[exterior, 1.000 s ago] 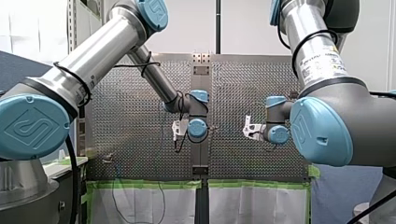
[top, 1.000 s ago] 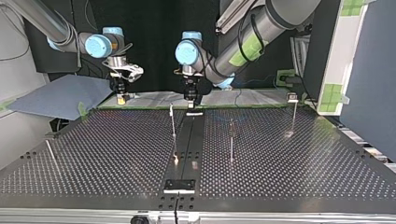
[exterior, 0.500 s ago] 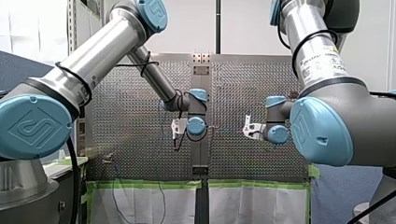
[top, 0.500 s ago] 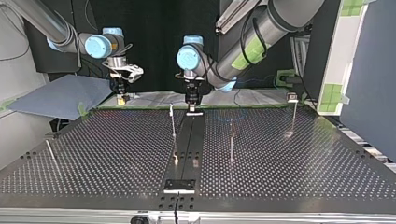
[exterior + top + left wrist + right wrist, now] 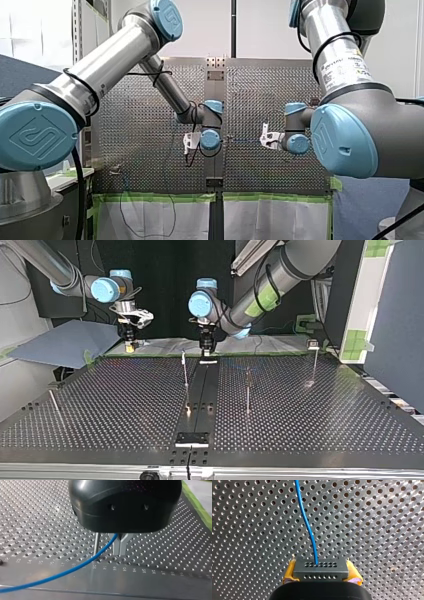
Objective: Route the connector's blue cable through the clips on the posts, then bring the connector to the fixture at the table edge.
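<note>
Blue cable is pinched by the closed left gripper beside a post. The connector is clamped in the right gripper. Nothing appears threaded, so routing and delivery remain.

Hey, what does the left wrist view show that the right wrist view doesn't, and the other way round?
Only the left wrist view shows my left tool, black with metal fingers pressed together, a thin post beside them, and numbers stamped along the table. Only the right wrist view shows the grey connector, held between the yellow pads of my right tool. Both show the blue cable running over the perforated table.
</note>
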You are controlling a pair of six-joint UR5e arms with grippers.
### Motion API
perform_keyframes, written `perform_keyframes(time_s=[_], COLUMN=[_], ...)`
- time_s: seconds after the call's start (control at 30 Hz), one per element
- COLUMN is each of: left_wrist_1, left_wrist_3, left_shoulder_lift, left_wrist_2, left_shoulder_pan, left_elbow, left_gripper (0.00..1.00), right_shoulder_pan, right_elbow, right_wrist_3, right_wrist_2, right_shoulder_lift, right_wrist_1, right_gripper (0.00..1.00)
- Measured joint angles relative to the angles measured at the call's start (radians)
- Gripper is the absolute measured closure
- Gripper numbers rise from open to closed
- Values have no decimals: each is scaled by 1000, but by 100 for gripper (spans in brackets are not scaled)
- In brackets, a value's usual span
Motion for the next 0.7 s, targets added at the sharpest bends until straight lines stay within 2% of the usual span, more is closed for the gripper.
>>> perform_keyframes(time_s=[0.37, 0.7], left_wrist_1=[-42, -51], left_wrist_3=[-10, -3], left_shoulder_lift=[-4, -5], left_wrist_2=[15, 26], left_shoulder_pan=[3, 12], left_elbow=[79, 94], left_gripper=[100, 100], right_shoulder_pan=[-11, -32], right_elbow=[-2, -13], right_wrist_3=[3, 5], right_wrist_2=[0, 0], right_shoulder_lift=[0, 0], right_wrist_1=[-3, -6], right_gripper=[100, 100])
